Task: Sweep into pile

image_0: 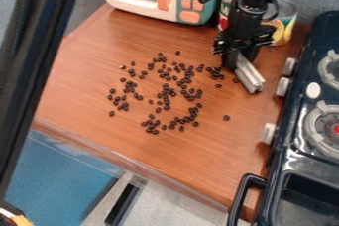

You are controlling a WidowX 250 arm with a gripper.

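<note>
The gripper (238,63) is at the upper right of the desk (86,91), pinching a pale grey bar (252,79) with its fingers. The bar's upper end is hidden in the grip, so its full length cannot be confirmed. Whether its lower edge touches the desk cannot be determined. The arm (252,4) is cut off by the top edge and partly covers the two cans (286,28) behind it. The toy microwave (169,16) is cut off at the top, the stove (298,168) at the right. A dark upright (36,71) crosses the left side and hides what lies behind it. Where the dark beans (165,87) crowd together, single ones are hard to separate and no count is possible.

The bar's long axis runs at a steep slant, from the grip down and to the right. Its free end points toward the lower right, on the side of the stove knobs (283,87), and is apart from them.

The beans are in a loose, uneven scatter across the middle of the desk, mostly left and lower left of the bar. One lies just beside the bar's left side; another sits by itself below the bar, well apart from the main scatter.
</note>
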